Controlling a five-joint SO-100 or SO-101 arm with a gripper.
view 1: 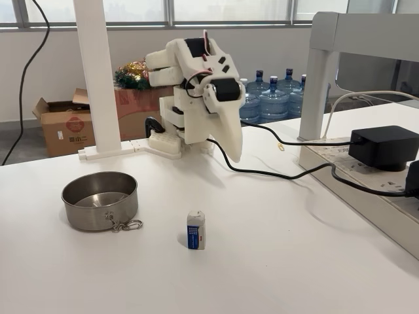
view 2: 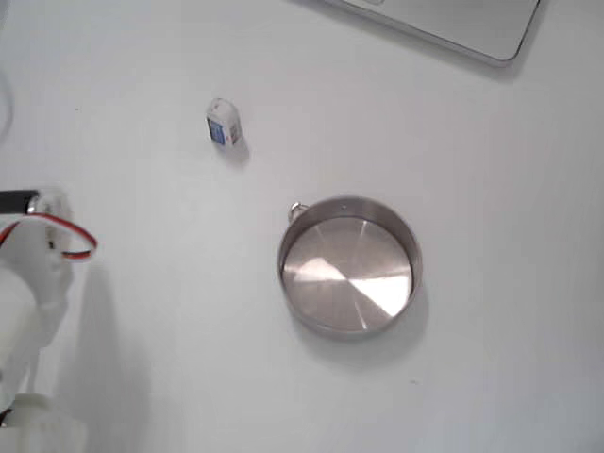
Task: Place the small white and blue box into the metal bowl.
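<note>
**Box upright on table, bowl empty, arm folded at rear**

While the white arm sits folded back near its base, the gripper [view 1: 232,154] hangs w/ its tip pointing down above the tabletop, well behind the task items; fingers look pressed together w/ nothing between them, though from this angle I can't be fully sure.

The small white and blue box [view 1: 196,230] stands upright on the white table [view 1: 275,261], blue panel facing the camera in a fixed view. Also seen from above in a fixed view [view 2: 223,123], well apart from the bowl.

The metal bowl [view 1: 99,200] sits to the left of the box in the front-facing fixed view, not touching it; clip ring [view 1: 127,226] hangs off its near rim. From above, the bowl [view 2: 350,267] has nothing inside, just bright reflections.

A black cable [view 1: 281,173] runs from the arm across the table to a black power adapter [view 1: 383,147] on the right. Behind: water bottles [view 1: 273,98] and a cardboard box [view 1: 64,124] on the floor.
</note>
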